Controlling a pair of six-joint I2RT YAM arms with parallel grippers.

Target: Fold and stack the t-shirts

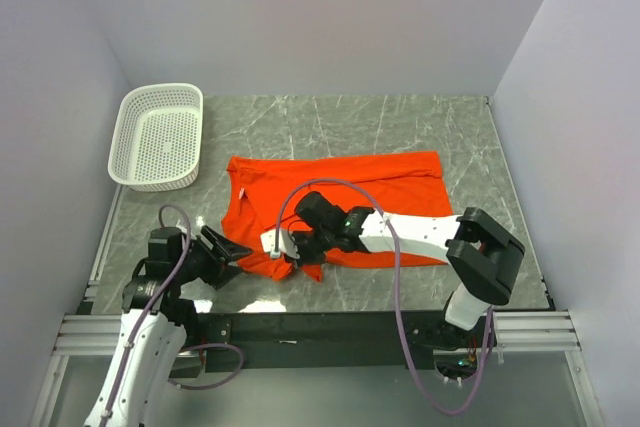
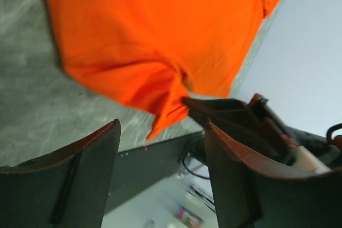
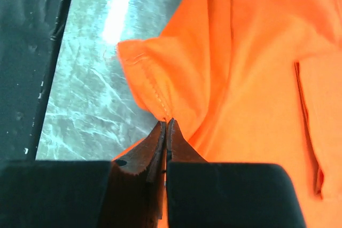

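Observation:
One orange-red t-shirt (image 1: 340, 182) lies spread across the middle of the marble table, with its near-left corner bunched up. My right gripper (image 1: 287, 251) reaches across the shirt and is shut on that corner. In the right wrist view the closed tips (image 3: 166, 122) pinch a stitched hem of the shirt (image 3: 240, 52). My left gripper (image 1: 232, 252) is open and empty just left of that corner, low over the table. In the left wrist view its jaws (image 2: 161, 126) stand wide apart below the shirt (image 2: 160, 25). The pinched tip hangs between them, and the right gripper (image 2: 235, 113) is just beyond.
A white perforated basket (image 1: 160, 137) stands at the back left of the table (image 1: 350, 117). The right arm's white link (image 1: 415, 234) lies over the shirt's near edge. Grey walls close in the back and both sides. A black rail runs along the near edge.

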